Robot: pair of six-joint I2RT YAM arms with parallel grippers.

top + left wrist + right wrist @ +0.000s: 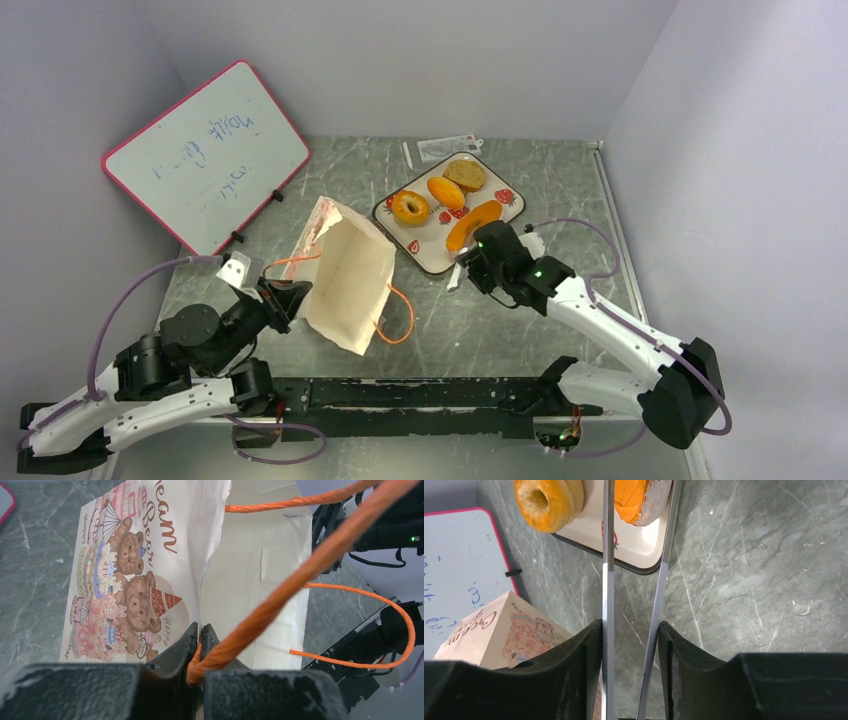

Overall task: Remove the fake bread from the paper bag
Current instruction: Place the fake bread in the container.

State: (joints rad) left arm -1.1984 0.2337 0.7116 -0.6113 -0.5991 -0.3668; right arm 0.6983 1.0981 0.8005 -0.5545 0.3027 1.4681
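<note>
The paper bag (350, 280) is held up by its rim, its mouth open upward. It shows in the left wrist view (150, 555) with its bear print. My left gripper (290, 300) (200, 630) is shut on the bag's rim and its orange cord handle (300, 575). My right gripper (478, 255) (630, 630) holds metal tongs (608, 580). The tongs' blades flank the long orange loaf (472, 225) (639, 500) at the strawberry-print tray (432, 260) (634, 555). The doughnut (410, 208) (546, 500), oval bun (445, 192) and tan bun (464, 175) lie on the tray.
A pink-framed whiteboard (205, 155) leans at the back left. A clear plastic wrapper (445, 148) lies behind the tray. Grey walls close in the back and both sides. The second orange handle (400, 320) loops out in the air by the bag's mouth.
</note>
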